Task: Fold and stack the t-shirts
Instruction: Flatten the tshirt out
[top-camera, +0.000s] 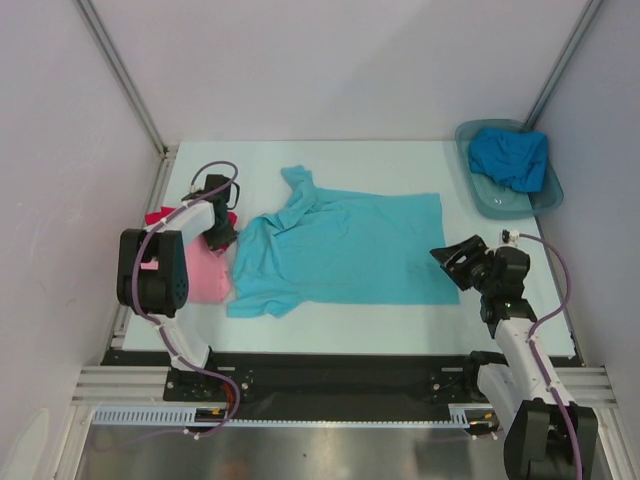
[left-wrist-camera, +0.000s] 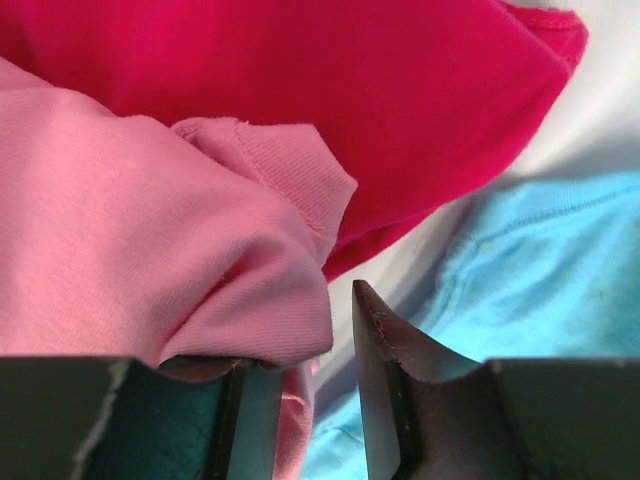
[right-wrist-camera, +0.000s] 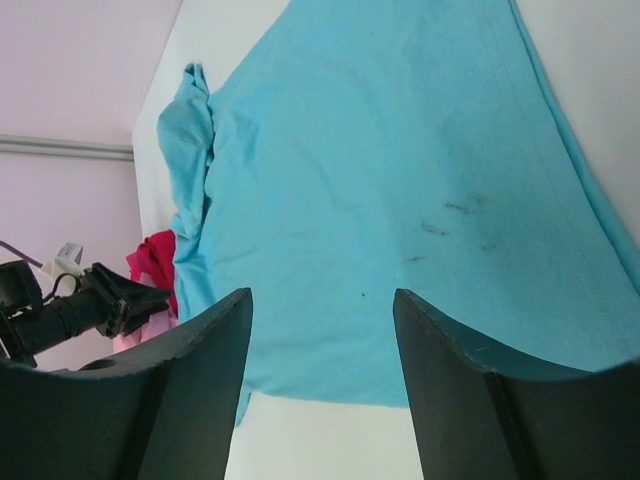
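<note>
On the white table (top-camera: 420, 160), a turquoise cotton t-shirt (top-camera: 350, 255) lies spread flat. The right gripper (right-wrist-camera: 322, 292) hovers over its hem, jaws wide. The left gripper (top-camera: 222, 235), jaws narrowly apart, has a pink cotton t-shirt (left-wrist-camera: 130, 240) draped over one finger, beside a red one (left-wrist-camera: 350, 90). A deeper blue shirt (top-camera: 510, 158) sits crumpled in the grey plastic tub (top-camera: 480, 200).

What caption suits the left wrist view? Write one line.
Pink t-shirt bunched at the jaws, red t-shirt behind, turquoise t-shirt at right.
</note>
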